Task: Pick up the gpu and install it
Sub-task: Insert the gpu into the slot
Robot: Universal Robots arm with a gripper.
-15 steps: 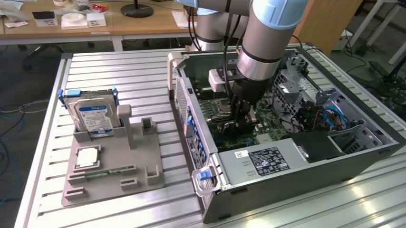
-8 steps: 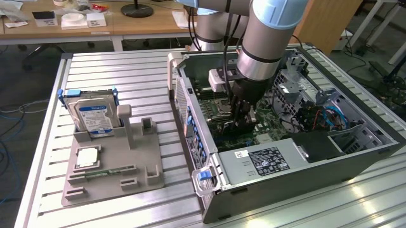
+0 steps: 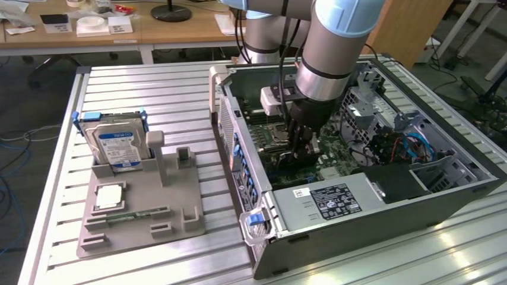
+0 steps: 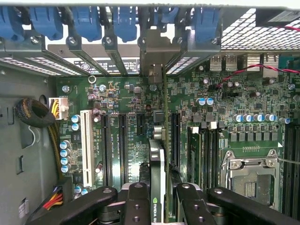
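A: Currently, the open grey desktop computer case [image 3: 443, 196] lies on its side on the slatted aluminium table [image 3: 142, 89]; the grey robot arm [image 3: 336, 41] reaches down into it.

B: Gripper?

A: The black multi-link gripper [image 4: 158, 197] is clamped on the thin black-faced gpu card [image 4: 157, 178], held edge-on above the green motherboard [image 4: 211, 93], in line with the black expansion slots [image 4: 123, 145].

B: Elsewhere?

A: At 9 o'clock from the case in the exterior view, a grey moulded parts holder [image 3: 146, 202] carries the silver hard drive in a blue frame [image 3: 115, 142], upright at its 12 o'clock end.
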